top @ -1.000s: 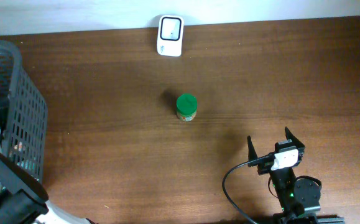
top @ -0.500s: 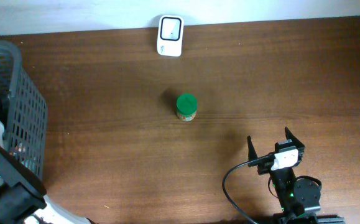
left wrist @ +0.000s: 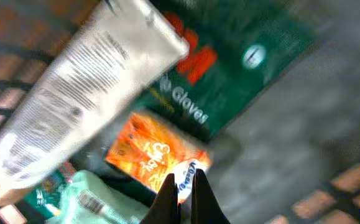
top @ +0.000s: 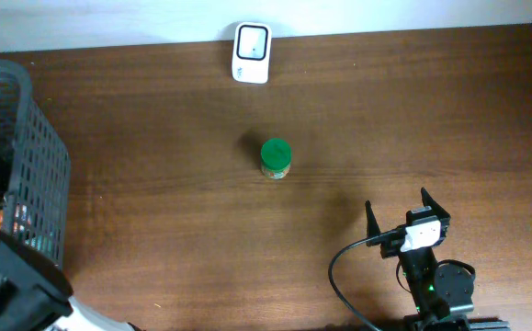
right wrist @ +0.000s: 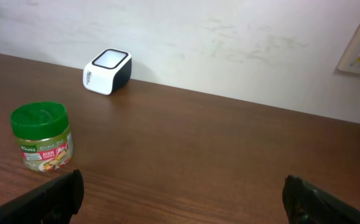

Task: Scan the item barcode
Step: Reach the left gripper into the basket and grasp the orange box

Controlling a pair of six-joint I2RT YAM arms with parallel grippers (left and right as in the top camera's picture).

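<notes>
Down in the basket point(top: 40, 175) at 9 o'clock on the table point(top: 155, 119), the left gripper point(left wrist: 183, 174) has its jaws together above an orange packet point(left wrist: 148, 149), holding nothing. The wrist view is motion-blurred, so I'd call the jaws empty but can't vouch for it.

Step in hand, as I read it, is the pick: getting one item out of the basket for scanning. The barcode is not presented yet.

Basket contents from the left wrist view:
- white tube point(left wrist: 86, 93), lying diagonally on top, toward 10 o'clock of the fingers
- green glove pack point(left wrist: 235, 68), under the tube, at 1 o'clock
- orange packet, just ahead of the fingertips, partly under the tube
- mint-green packet point(left wrist: 86, 199) at 8 o'clock, small barcode visible on it

The scanner point(top: 251, 40) stands at 12 o'clock on the table edge, well apart from the basket. A green-lidded jar point(top: 276, 157) stands upright near table centre, between scanner and right arm.

The right gripper point(top: 399, 213) sits at 5 o'clock, jaws spread wide, holding nothing, facing jar and scanner.

Next move calls for opening the jaws and gripping an item, then a straight lift clear of the tube and the basket wall, then a carry toward 12 o'clock with the item's barcode face turned to the scanner window. Where the barcode sits on the orange packet I can't tell.
</notes>
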